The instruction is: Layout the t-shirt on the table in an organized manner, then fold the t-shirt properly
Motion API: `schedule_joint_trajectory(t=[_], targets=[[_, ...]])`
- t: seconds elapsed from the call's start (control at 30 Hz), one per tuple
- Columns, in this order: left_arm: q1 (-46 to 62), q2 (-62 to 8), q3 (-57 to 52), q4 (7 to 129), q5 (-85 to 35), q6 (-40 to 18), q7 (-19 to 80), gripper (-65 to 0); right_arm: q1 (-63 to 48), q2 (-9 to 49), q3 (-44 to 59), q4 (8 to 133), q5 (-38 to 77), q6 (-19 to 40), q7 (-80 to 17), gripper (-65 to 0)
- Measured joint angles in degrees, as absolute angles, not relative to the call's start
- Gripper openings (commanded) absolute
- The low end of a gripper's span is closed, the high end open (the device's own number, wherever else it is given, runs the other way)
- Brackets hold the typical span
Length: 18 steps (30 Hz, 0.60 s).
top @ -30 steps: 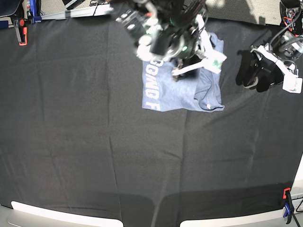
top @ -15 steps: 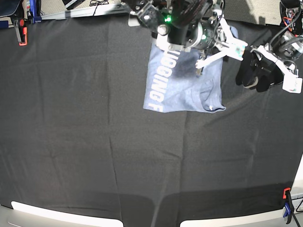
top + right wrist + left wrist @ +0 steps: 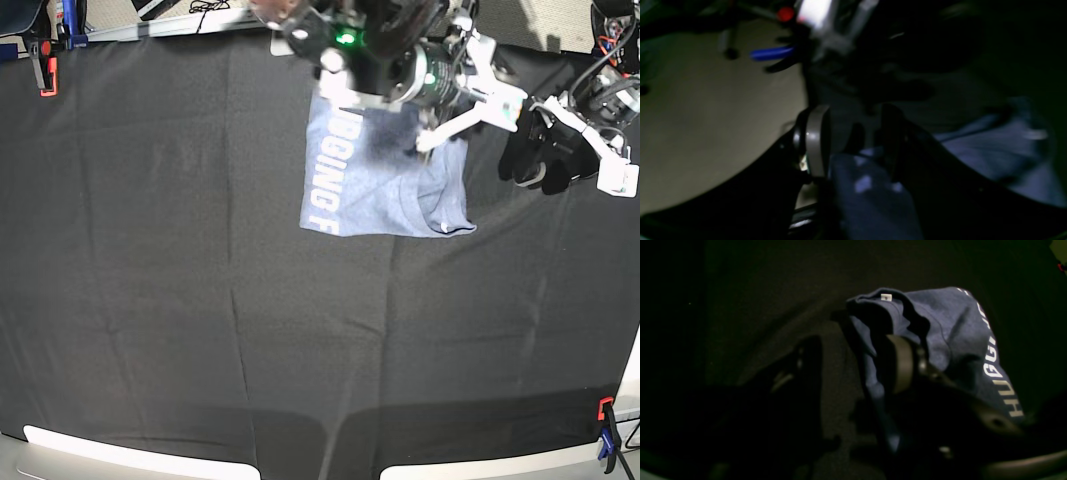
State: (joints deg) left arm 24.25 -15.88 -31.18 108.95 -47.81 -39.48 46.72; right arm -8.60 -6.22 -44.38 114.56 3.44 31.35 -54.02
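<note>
The t-shirt [image 3: 385, 180] lies folded at twelve o'clock on the black worktop [image 3: 200, 330]. The right hand [image 3: 853, 136] straddles its edge, jaws parted; the left hand [image 3: 853, 363] gapes beside it. Next, probably, a final tidy fold.

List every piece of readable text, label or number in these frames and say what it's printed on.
"HUGGI": white block letters on the t-shirt, left wrist view; the letters after these are cut off by a fold.
"GING F": same print, base view, partly hidden under the arm.
Small white collar tag: too small to read.
Nothing else legible.
</note>
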Motion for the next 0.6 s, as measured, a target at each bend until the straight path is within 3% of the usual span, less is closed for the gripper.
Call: schedule_joint_trajectory(t=[0.13, 0.27, 0.5, 0.6], targets=[[24.2, -15.9, -31.2, 108.9, -49.4, -39.5, 47.9, -65.0, -8.1, -6.3, -37.4, 116.2, 0.8, 26.3, -54.0, -50.3], [24.3, -15.9, -31.2, 108.9, -62.5, -39.5, 58.2, -65.0, -5.1, -5.9, -26.9, 116.2, 1.6, 26.1, -54.0, -65.0], [24.3, -15.9, -31.2, 108.9, -79.1, -39.6, 81.4, -65.0, -1.1, -2.5, -13.6, 112.1, 6.0, 26.0, -51.5, -65.0], [25.0, -15.8, -30.8, 109.0, -83.9, -39.7, 80.3, -65.0, 1.4, -1.1, -12.2, 106.9, 6.0, 25.9, -51.6, -65.0]])
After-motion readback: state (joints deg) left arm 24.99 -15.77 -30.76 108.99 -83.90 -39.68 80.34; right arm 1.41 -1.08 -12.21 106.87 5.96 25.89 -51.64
